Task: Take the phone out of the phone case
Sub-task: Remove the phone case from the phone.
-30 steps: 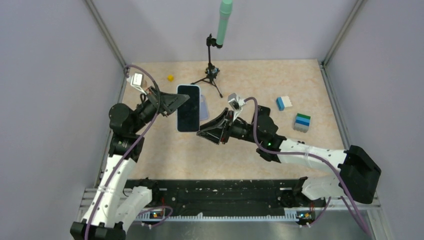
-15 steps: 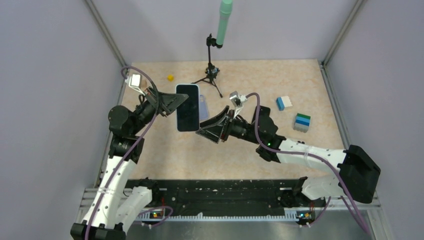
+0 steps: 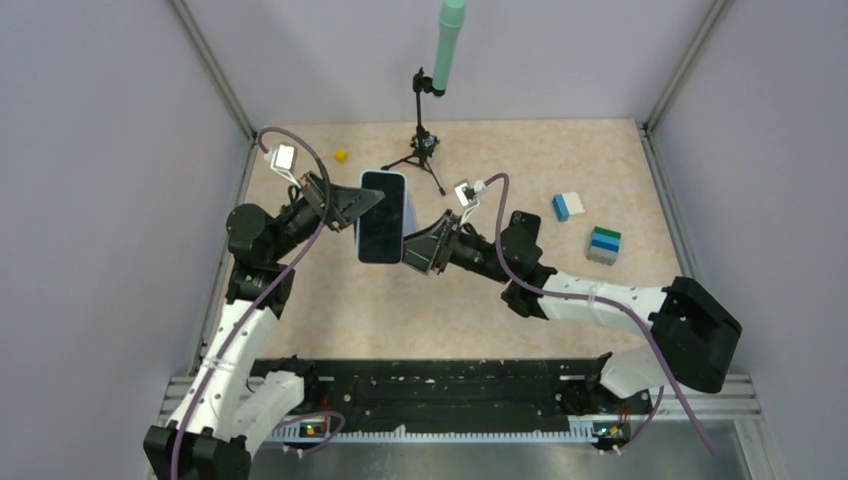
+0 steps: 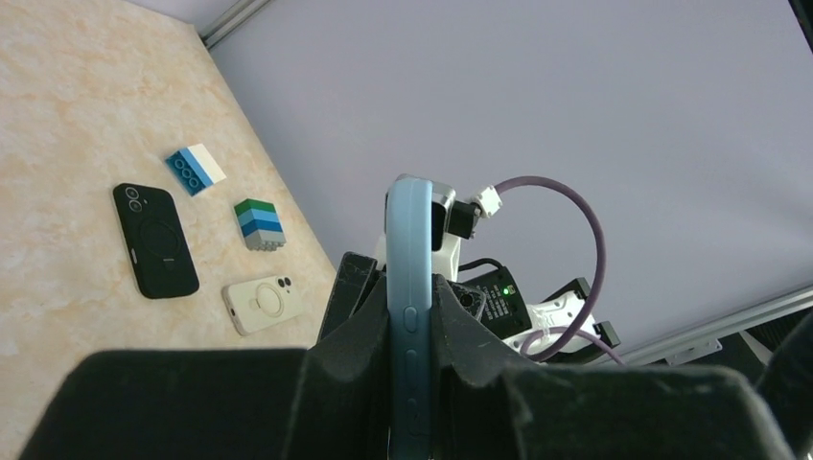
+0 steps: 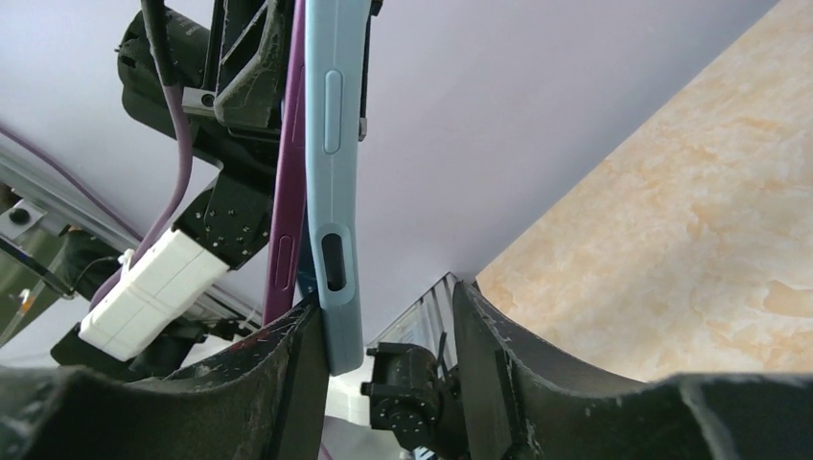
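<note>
One phone, long axis near-to-far, screen up, left gripper clamped on it, right gripper part-open at phone case

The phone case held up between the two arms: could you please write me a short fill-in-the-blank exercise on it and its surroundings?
1. The left gripper is shut on the phone case, which is light ____.
2. The right gripper has its jaws ____, one on either side of the case's edge.
3. The small cube near the far-left corner of the table is ____.

Missing words: blue; open; yellow
</note>
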